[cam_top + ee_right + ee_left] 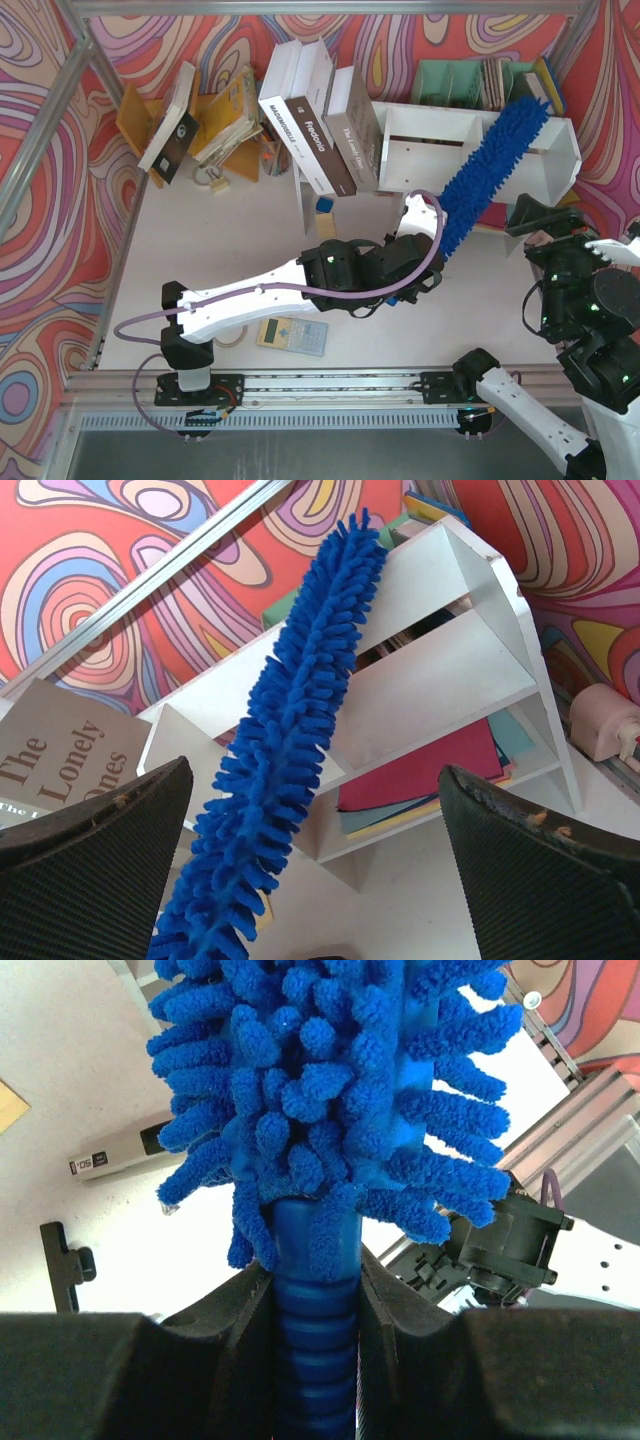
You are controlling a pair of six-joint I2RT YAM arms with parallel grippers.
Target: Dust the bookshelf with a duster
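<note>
Duster point(492, 165), long and bright blue with fluffy microfibre nubs, lies slantwise over the top of the white flat-panelled bookshelf point(430, 120). Its ribbed handle point(315, 1350) is clamped in the left arm's point(260, 295) jaws, while the right arm's point(590, 320) jaws gape wide, holding nothing. Looks to me like the wiping stroke itself; next it wants a light, even sweep along that smooth top.

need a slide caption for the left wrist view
Left gripper shut on the duster by its ribbed handle, fluffy blue head fanning above
</note>
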